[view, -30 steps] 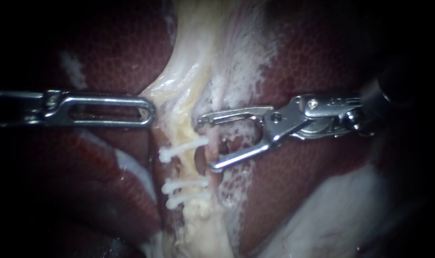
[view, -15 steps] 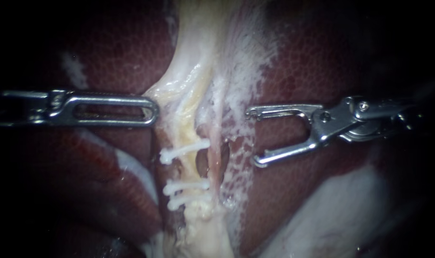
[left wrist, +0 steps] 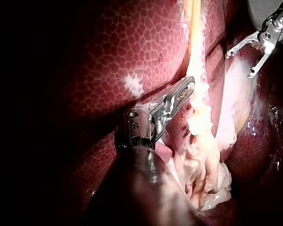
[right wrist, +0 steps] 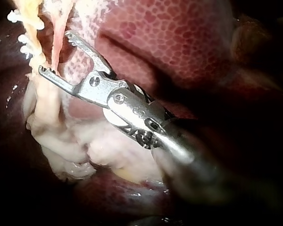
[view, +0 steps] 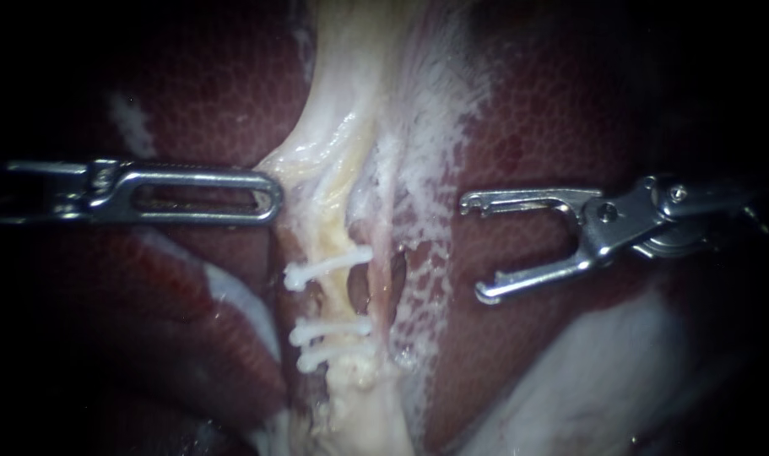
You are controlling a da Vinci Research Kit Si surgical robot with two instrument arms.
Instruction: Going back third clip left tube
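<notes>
Gaping wide and empty, the right instrument's hand hovers near the three clips on the left tube. Swinging inward, its tips could, I'd say, snag a clip loose.

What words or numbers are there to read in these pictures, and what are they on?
Little text can be read.
Left instrument: a tiny "IS" near its joint.
Right instrument, clips, liver: nothing readable.
</notes>
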